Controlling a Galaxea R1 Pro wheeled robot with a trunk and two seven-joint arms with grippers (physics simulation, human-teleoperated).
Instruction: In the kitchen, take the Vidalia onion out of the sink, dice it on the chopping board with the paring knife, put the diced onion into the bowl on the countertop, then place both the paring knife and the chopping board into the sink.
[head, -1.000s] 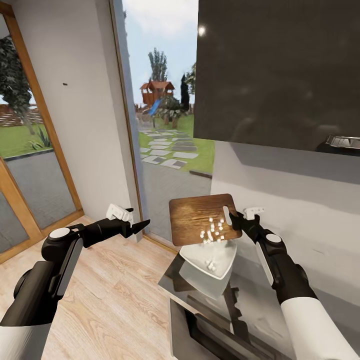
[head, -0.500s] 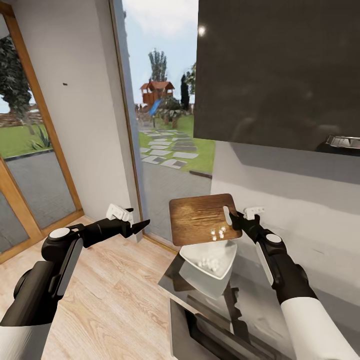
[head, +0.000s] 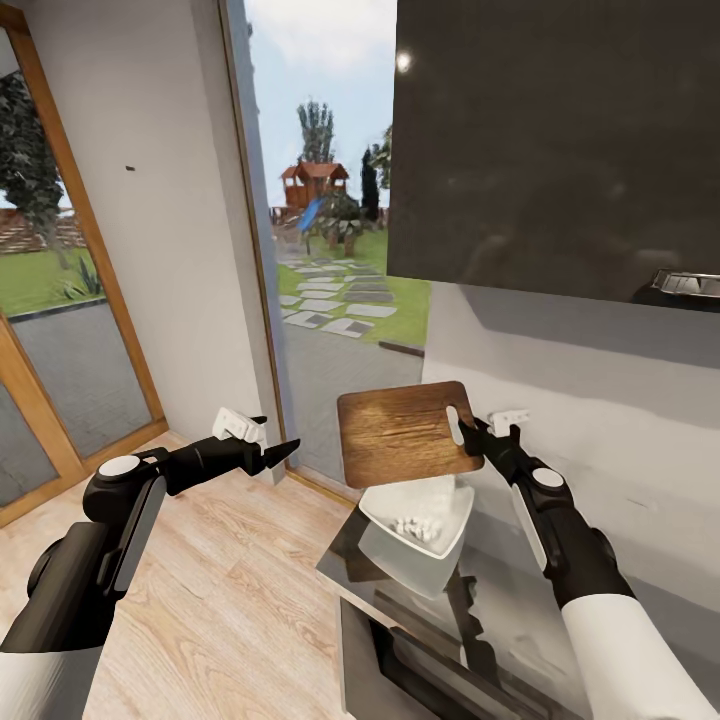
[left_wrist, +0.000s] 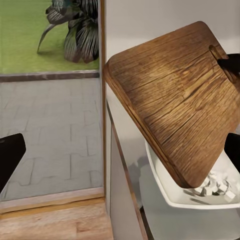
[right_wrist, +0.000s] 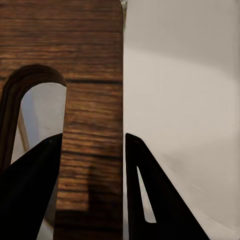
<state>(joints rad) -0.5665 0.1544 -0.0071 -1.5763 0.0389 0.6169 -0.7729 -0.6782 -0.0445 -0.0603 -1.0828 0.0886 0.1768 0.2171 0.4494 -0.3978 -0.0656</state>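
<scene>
My right gripper (head: 468, 436) is shut on the handle end of the dark brown chopping board (head: 405, 433), by its slot. It holds the board tilted in the air over the white bowl (head: 377, 514). In the right wrist view the two fingers (right_wrist: 150, 190) pinch the wood strip beside the slot of the chopping board (right_wrist: 92, 75). Small white pieces of diced onion (head: 417, 527) lie in the bowl, and the board's face is bare. The bowl stands near the end of the grey countertop (head: 500, 600). My left gripper (head: 272, 447) hangs open over the floor, left of the counter. The paring knife is out of view.
A glossy dark upper cabinet (head: 560, 140) hangs above the counter. A white piece is part of my right gripper. A dark rectangular recess (head: 400, 655) lies in the worktop nearer me. Glass doors (head: 330, 260) and wood floor (head: 220, 600) are to the left.
The last white onion pieces slid off the board into the bowl. The board's upper end rose slightly. My left arm stayed still.
</scene>
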